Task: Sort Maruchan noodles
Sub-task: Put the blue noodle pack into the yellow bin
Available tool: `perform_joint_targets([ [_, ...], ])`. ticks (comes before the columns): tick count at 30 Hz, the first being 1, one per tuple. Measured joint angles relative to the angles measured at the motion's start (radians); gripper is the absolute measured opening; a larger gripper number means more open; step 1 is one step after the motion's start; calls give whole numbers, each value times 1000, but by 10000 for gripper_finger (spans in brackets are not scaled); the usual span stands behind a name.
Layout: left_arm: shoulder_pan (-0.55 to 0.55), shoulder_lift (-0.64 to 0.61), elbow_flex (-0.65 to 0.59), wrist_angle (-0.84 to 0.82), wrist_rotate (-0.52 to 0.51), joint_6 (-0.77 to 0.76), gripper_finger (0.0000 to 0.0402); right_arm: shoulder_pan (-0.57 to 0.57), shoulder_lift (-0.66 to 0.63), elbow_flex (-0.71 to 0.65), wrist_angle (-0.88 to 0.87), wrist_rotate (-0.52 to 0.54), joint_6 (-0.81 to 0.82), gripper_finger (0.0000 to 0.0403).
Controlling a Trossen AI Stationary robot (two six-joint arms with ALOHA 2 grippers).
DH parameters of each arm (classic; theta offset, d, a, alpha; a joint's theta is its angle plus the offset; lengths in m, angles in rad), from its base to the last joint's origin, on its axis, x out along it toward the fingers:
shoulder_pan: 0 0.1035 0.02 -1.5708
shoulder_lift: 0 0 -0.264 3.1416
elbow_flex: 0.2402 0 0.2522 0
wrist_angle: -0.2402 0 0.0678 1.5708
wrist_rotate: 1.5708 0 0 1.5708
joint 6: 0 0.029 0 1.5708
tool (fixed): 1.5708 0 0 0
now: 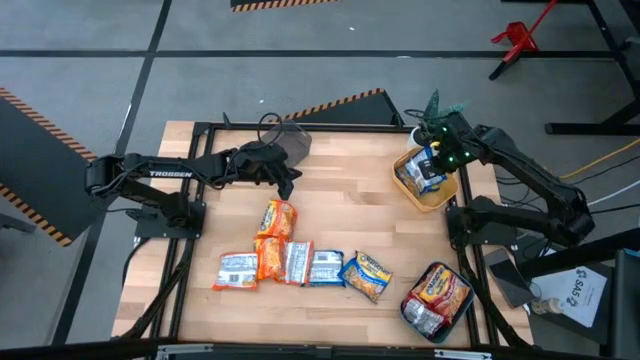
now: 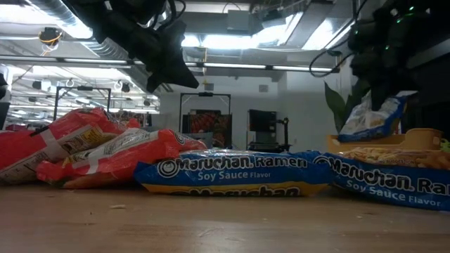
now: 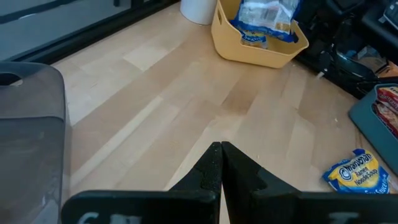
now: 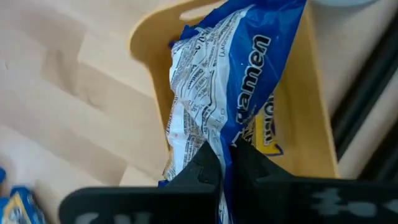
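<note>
High view: sorting partly done. Right gripper clamped on a blue-white packet, hanging over the yellow bin at the far right, with at least one like packet already inside. Teal tray at the near right loaded with red-orange packets. Grey container at far centre apparently without contents. Left gripper pinched shut on nothing, just near of the grey container. Remaining on the wooden table: a loose row of unsorted packets near the middle, orange, white-silver and blue among them. Judged roughly halfway, about six left to place.
</note>
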Motion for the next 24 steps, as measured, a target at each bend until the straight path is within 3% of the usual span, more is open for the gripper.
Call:
perform_joint_targets([
  [11, 0, 0, 0, -1, -40, 3, 0, -10, 104, 0, 44, -54, -93, 1],
  [15, 0, 0, 0, -1, -53, 4, 0, -9, 110, 0, 42, 2, -98, 7],
  [24, 2, 0, 0, -1, -84, 5, 0, -9, 110, 0, 53, 0, -102, 109],
])
